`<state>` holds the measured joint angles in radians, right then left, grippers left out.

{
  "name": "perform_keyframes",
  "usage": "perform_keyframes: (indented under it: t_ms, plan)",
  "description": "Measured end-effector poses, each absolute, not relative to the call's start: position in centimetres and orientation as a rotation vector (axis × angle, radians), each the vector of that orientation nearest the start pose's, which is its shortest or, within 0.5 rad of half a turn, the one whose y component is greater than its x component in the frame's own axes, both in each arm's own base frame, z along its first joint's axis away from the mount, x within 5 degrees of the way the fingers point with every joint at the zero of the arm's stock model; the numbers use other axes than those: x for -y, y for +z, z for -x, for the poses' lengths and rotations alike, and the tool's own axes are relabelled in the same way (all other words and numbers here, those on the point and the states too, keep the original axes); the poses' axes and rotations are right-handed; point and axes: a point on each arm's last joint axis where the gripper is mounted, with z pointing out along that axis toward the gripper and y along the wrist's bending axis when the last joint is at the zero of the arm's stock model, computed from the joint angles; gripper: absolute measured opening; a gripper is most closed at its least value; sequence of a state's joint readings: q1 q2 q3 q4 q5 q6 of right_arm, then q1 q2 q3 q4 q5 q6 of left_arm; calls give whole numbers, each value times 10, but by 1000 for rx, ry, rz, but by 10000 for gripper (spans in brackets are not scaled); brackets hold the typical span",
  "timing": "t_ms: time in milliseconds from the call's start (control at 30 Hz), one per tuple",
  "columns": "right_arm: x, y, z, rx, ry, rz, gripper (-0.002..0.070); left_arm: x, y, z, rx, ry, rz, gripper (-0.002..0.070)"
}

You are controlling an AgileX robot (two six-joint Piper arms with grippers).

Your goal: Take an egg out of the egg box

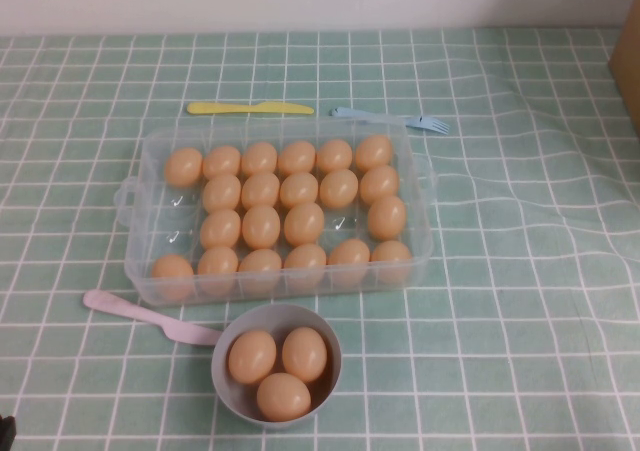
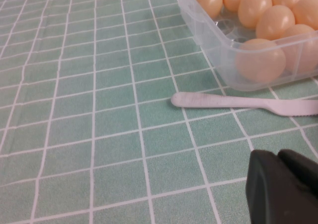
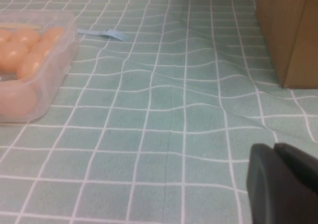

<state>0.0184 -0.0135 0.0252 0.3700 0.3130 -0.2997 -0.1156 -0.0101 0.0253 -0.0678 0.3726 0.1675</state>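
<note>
The clear plastic egg box [image 1: 424,233] stands mid-table and holds several orange-tan eggs, such as one egg [image 1: 261,226] in the middle; a few cups are empty. The box's corner shows in the left wrist view [image 2: 223,60] and its end in the right wrist view [image 3: 55,60]. My left gripper [image 2: 279,153] is shut and empty, low over the cloth on the near left side of the box. My right gripper [image 3: 275,145] is shut and empty, over the cloth to the right of the box. Neither gripper shows clearly in the high view.
A round grey bowl [image 1: 333,357] with three eggs sits in front of the box. A pink plastic knife [image 1: 140,313] lies at its left. A yellow knife [image 1: 250,108] and a blue fork [image 1: 400,119] lie behind the box. A brown box [image 3: 288,35] stands at the far right.
</note>
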Motion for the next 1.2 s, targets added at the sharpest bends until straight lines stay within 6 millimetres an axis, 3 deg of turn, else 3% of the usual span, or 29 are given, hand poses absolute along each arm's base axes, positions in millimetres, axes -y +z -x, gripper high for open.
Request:
perform_keyframes:
  t_ms: [167, 500, 800, 900, 933, 967, 1200]
  plan:
    - [-13, 182, -54, -1756, 250, -30, -17, 8, 172, -52, -1857, -31, -222, -3]
    - [-11, 198, -56, -1551, 596, -406, -17, 8, 172, -52, -1857, -31, -222, -3]
    - [-16, 205, -54, -1571, 669, -402, -17, 8, 172, -52, -1857, -31, -222, -3]
    - [-24, 230, -58, -1664, 703, -331, -17, 8, 172, -52, -1857, -31, -222, -3]
    - [-30, 248, -68, -1800, 704, -252, -17, 8, 172, -52, -1857, -31, -222, -3]
    - [-33, 253, -73, -1866, 706, -218, -17, 8, 172, -52, -1857, -31, -222, -3]
    - [-44, 268, -114, -2273, 706, -62, -17, 8, 172, -52, -1857, -31, -222, -3]
